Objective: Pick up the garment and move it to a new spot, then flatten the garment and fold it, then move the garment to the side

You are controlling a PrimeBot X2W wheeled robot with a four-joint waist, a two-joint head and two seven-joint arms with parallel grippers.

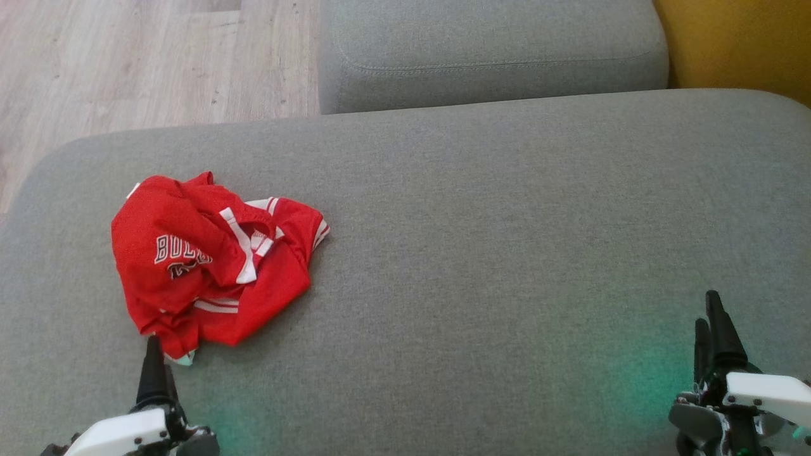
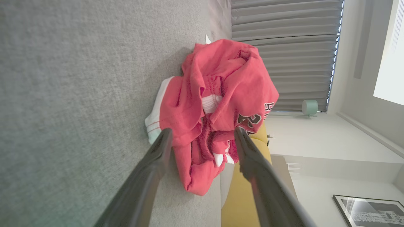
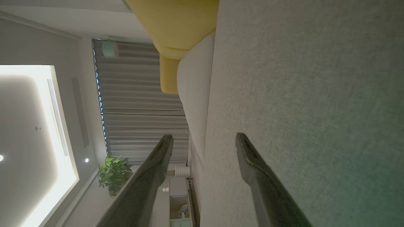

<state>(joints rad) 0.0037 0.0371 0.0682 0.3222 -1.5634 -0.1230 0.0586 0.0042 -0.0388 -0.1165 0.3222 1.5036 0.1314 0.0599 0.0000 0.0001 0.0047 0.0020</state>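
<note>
One wide grey sofa seat (image 1: 507, 221) is carrying everything, with a matching back cushion (image 1: 494, 50) lying beyond it. The red garment (image 1: 209, 259), a jersey with white trim, is lying crumpled in a heap on the left part of the seat, well apart from the right hand (image 1: 706, 309). That hand is hovering over bare upholstery at the far right, its fingers spread and holding nothing. The left hand (image 2: 202, 131) is hovering just beside the near edge of the heap. Its two dark fingers are standing wide apart and empty, and in the left wrist view they are framing the lower folds of the cloth.

Judging from this, the robot is approaching the first pick-up. To do it well, the left hand should be pushing forward until its fingers are straddling a thick bunch of folds. The lower finger should be skimming the seat rather than digging into it. Closing fully before lifting is probably going to matter, since the fabric is looking thin and slippery. The small pale hem corner (image 1: 184, 359) is sitting nearest the fingers, and pinching that alone is likely to let the rest drag or slip free.
</note>
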